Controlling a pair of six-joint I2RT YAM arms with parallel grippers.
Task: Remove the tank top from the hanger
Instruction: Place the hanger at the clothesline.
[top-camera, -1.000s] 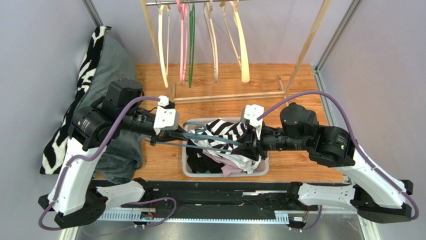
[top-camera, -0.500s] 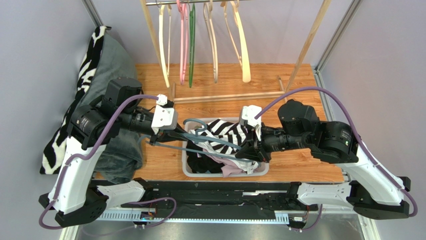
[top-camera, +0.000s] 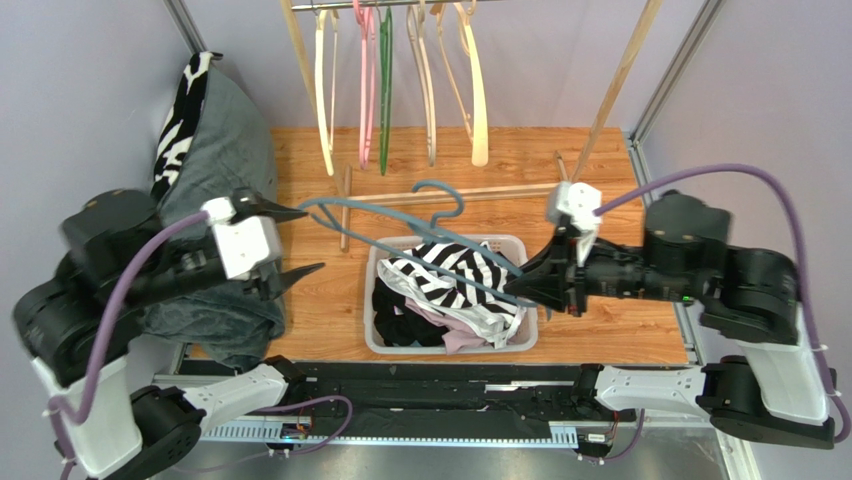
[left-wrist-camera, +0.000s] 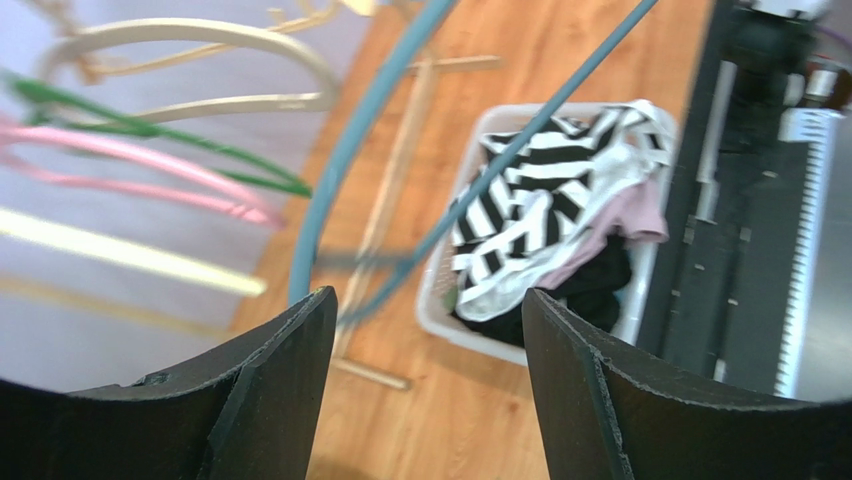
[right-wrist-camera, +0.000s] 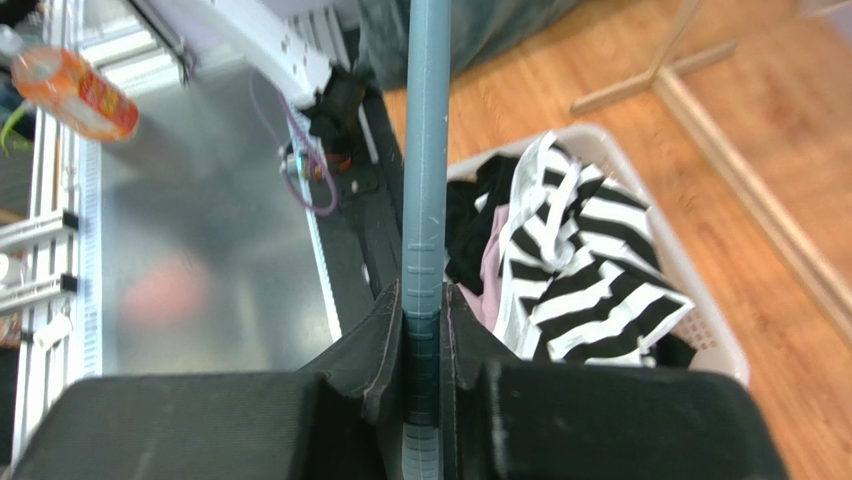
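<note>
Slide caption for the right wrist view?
Right gripper clamps the bare blue hanger over the basket holding the striped tank top.

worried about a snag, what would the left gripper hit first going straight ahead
The blue hanger, most likely: it crosses ahead of the open left gripper in the wrist view, though depth is unclear.

- The left gripper (top-camera: 311, 240) has let go of the blue hanger (right-wrist-camera: 425, 200), spread its jaws wide and drawn back to the left, away from the laundry basket (top-camera: 369, 305).
- The right gripper (top-camera: 520, 288), now clamped on the hanger's end, has moved rightward and upward.
- The hanger now rides above the striped tank top (top-camera: 450, 272), which is slumped in the basket.
</note>
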